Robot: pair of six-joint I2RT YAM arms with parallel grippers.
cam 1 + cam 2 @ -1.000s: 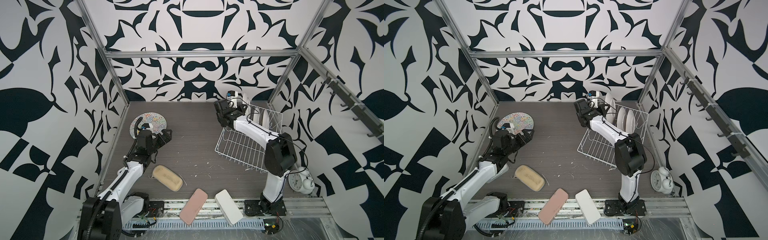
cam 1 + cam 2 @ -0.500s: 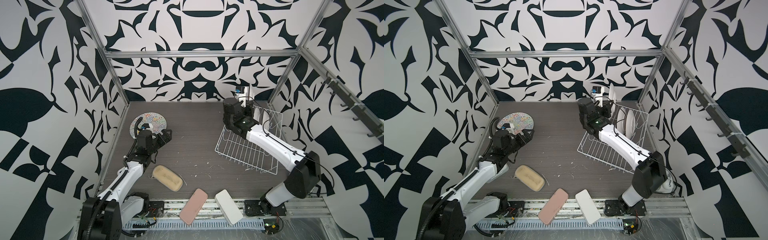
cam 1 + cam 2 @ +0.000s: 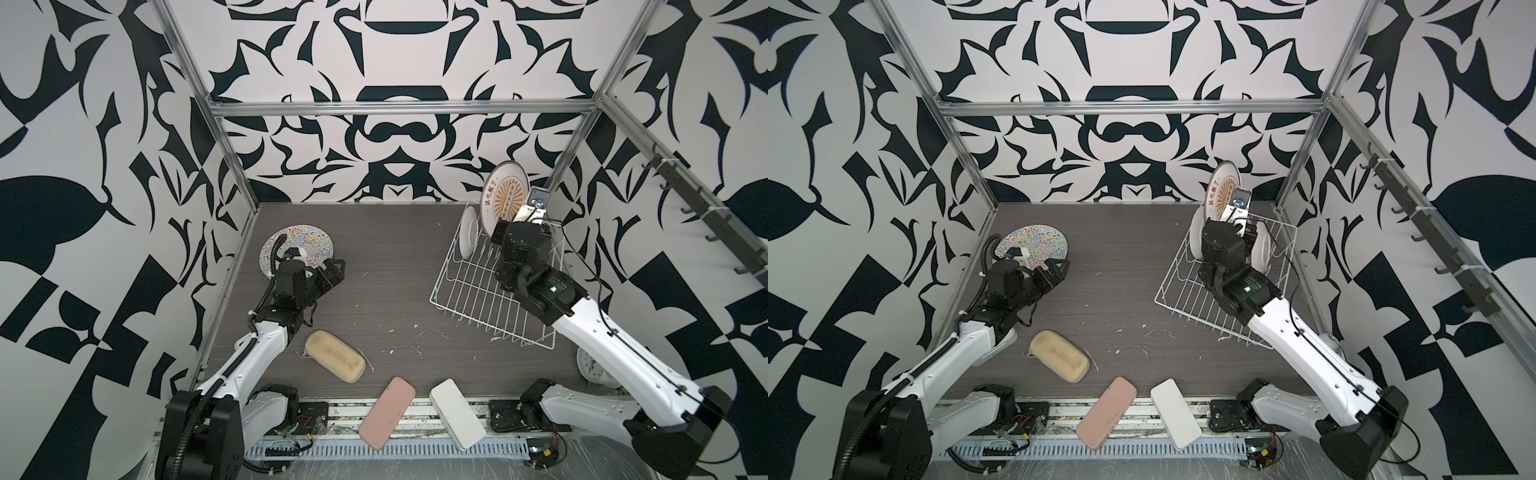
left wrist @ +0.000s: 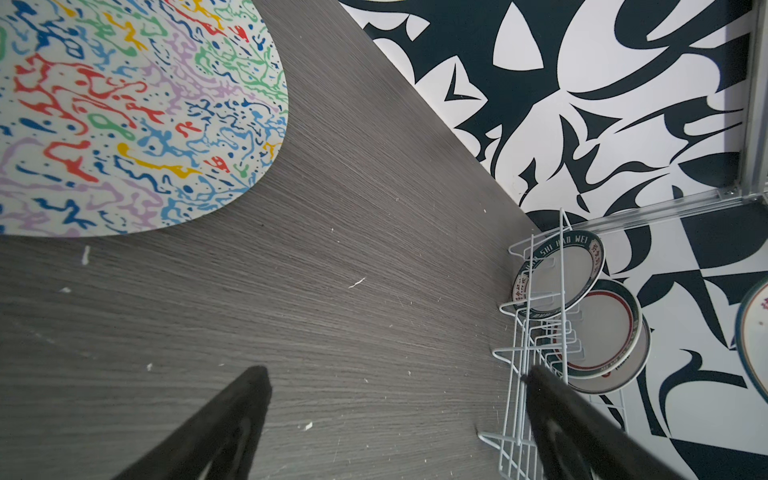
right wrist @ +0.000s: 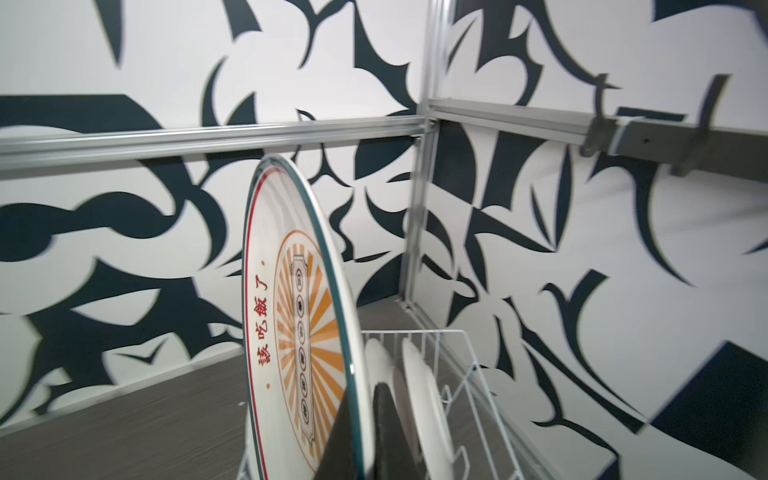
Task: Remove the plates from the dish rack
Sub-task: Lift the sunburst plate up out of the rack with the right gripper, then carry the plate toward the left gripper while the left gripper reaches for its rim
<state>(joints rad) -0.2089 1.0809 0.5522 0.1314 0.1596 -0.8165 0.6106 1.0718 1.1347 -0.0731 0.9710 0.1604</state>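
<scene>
My right gripper (image 5: 363, 432) is shut on the lower rim of an upright plate (image 3: 503, 195) with red characters and an orange sunburst. It holds that plate above the far end of the white wire dish rack (image 3: 478, 299), as both top views show (image 3: 1223, 187). More plates (image 4: 557, 274) stand on edge in the rack (image 3: 1187, 291). A multicolour squiggle plate (image 3: 305, 245) lies flat at the far left of the table. My left gripper (image 3: 332, 270) hovers open and empty beside it, fingers (image 4: 249, 395) spread over bare table.
A beige pad (image 3: 336, 360), a pink pad (image 3: 387, 412) and a white pad (image 3: 457, 408) lie near the front edge. A small white clock (image 3: 590, 365) sits behind the right arm. A rail of hooks (image 3: 706, 216) runs along the right wall.
The right arm has stretched out and swung right, lifting the red-character plate up out of the rack. The left arm has not moved.
</scene>
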